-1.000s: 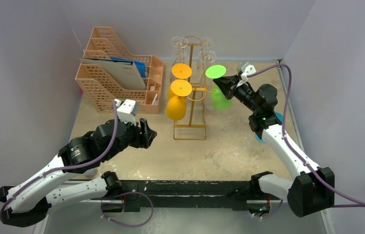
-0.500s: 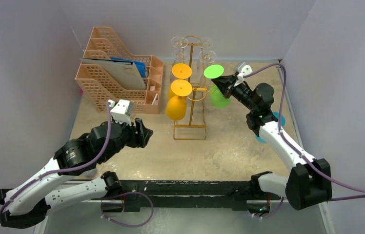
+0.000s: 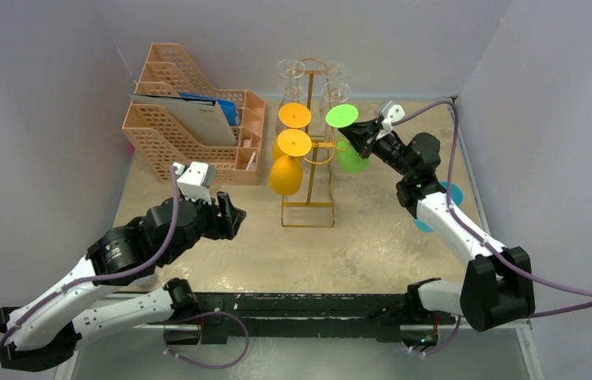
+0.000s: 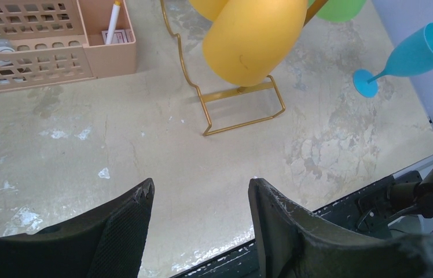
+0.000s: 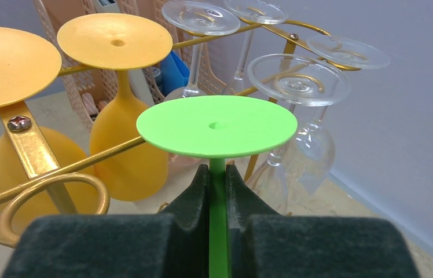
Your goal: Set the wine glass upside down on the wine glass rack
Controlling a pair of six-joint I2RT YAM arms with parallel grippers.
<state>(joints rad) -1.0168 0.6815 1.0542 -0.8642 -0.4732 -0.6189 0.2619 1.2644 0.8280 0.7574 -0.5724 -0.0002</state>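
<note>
My right gripper (image 3: 362, 136) (image 5: 217, 169) is shut on the stem of a green wine glass (image 3: 343, 117) (image 5: 216, 125), held upside down with its round foot up, just right of the gold wire wine glass rack (image 3: 309, 207). An empty gold ring hook (image 5: 52, 197) is close at its left. Two orange glasses (image 3: 286, 170) (image 5: 116, 43) and clear glasses (image 3: 291, 70) (image 5: 296, 80) hang upside down on the rack. My left gripper (image 3: 233, 215) (image 4: 200, 188) is open and empty, high over the table left of the rack's base.
A peach lattice file organizer (image 3: 190, 119) with papers stands at the back left. A blue wine glass (image 4: 405, 58) stands on the table at the right (image 3: 451, 194). The black front rail (image 3: 301, 305) lies along the near edge.
My right gripper has carried the green glass a little left and back, closer to the rack. My left gripper has drawn back slightly to the left.
</note>
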